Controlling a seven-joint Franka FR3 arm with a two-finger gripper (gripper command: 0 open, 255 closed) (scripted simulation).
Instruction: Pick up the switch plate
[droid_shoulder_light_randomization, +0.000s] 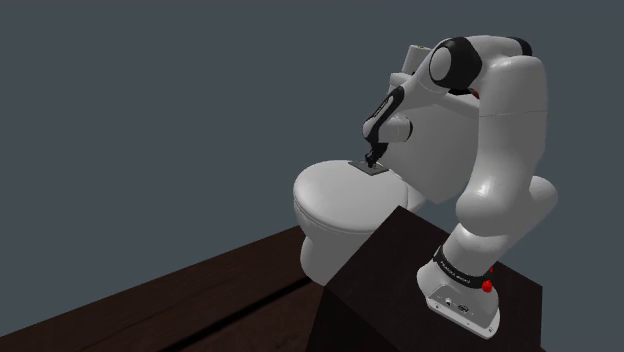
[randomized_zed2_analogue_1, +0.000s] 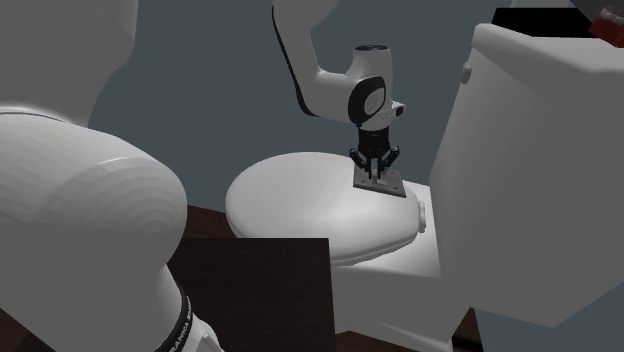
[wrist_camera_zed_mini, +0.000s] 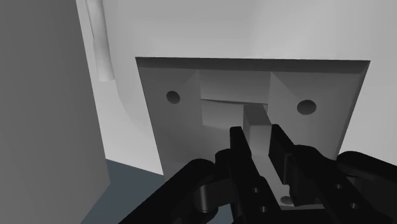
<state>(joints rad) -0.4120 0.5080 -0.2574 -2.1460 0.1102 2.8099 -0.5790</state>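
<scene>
Toilet tank (randomized_zed2_analogue_1: 520, 150) just beside tool (randomized_zed2_analogue_1: 376, 177); open room above lid (randomized_zed2_analogue_1: 300, 205).

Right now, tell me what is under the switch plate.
The closed white toilet lid, near the tank, lies under the grey switch plate, which the gripper clasps. The plate hides the patch directly beneath, so contact cannot be seen.

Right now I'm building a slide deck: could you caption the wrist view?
Black gripper clasps the raised centre of a grey rectangular switch plate lying on a white toilet lid.
</scene>
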